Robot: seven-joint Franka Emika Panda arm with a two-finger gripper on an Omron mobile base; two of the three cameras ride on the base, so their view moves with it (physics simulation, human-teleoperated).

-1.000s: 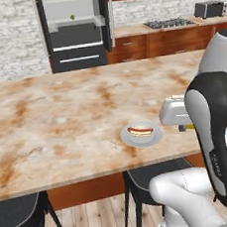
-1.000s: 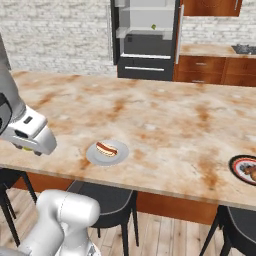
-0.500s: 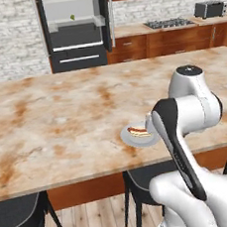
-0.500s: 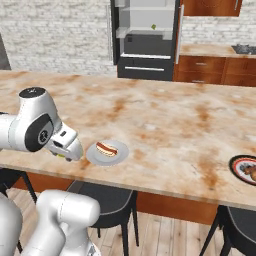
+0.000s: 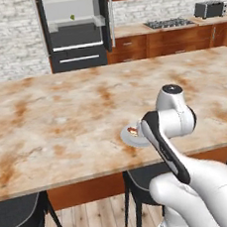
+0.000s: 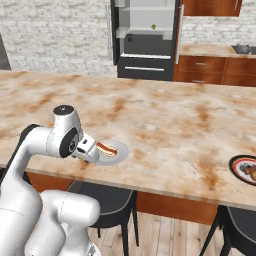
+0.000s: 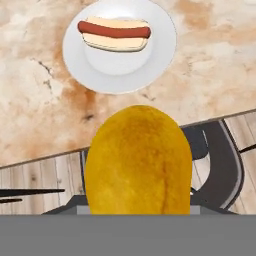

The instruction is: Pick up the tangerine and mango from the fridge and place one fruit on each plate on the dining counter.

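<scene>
The mango [image 7: 138, 160] is seen pinched in the end effector [image 6: 89, 152], held right at its tip and filling the near part of the hand view. The fruit's long axis runs along the end effector's reach, pointing toward the plate [image 7: 159, 59]. That plate lies just ahead of the end effector, a little to its left, on the tabletop [image 6: 165, 120], and already carries a hot dog [image 7: 114, 33]. The mango itself is held over the tabletop's near edge, with a stool [image 7: 220, 160] and wood floor beneath it. A short forward carry is judged to be needed. A 2nd, darker-rimmed plate [image 6: 235, 167] sits well apart to the right.
</scene>
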